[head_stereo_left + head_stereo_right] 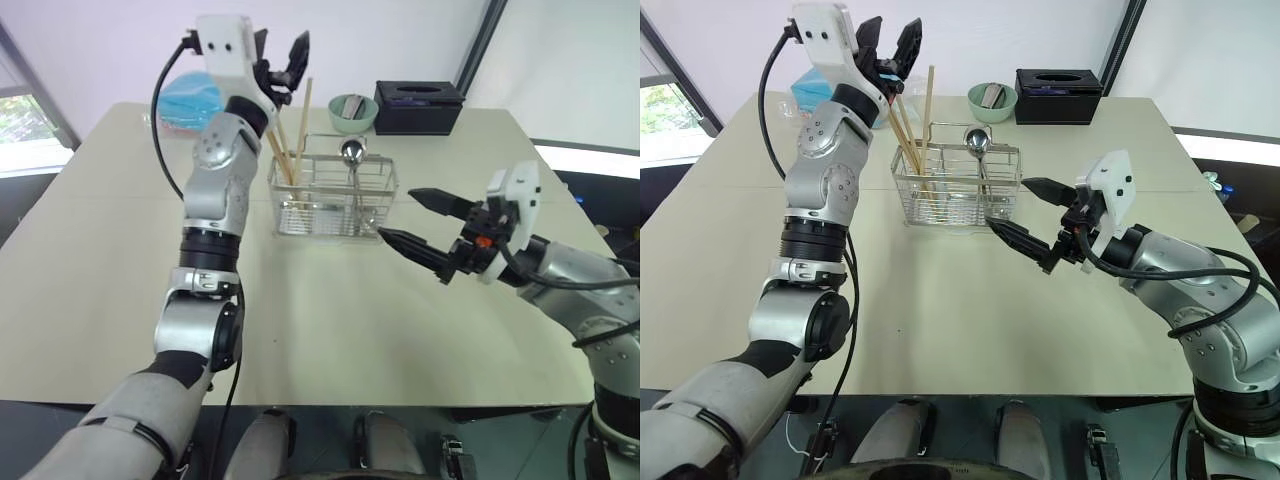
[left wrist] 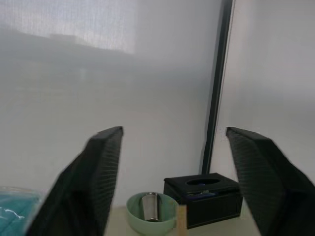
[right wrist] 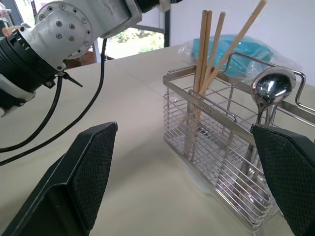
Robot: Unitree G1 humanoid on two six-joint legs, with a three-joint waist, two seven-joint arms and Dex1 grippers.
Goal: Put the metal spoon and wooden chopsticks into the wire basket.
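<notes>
Chopsticks (image 1: 912, 128) and spoon (image 1: 978, 142) stand in the basket (image 1: 956, 190); both grippers, left (image 1: 889, 45) and right (image 1: 1025, 212), are spread and empty. Lift the left straight up, clear of the sticks.

Basket (image 3: 221, 162): bright metal wire. Spoon (image 3: 272, 91): polished, mirror-glossy metal. Chopsticks (image 3: 204, 59): plain matt wood. Bench (image 1: 330, 320): smooth matt beige. Fingers (image 3: 86, 177): black, cross-hatched.
</notes>
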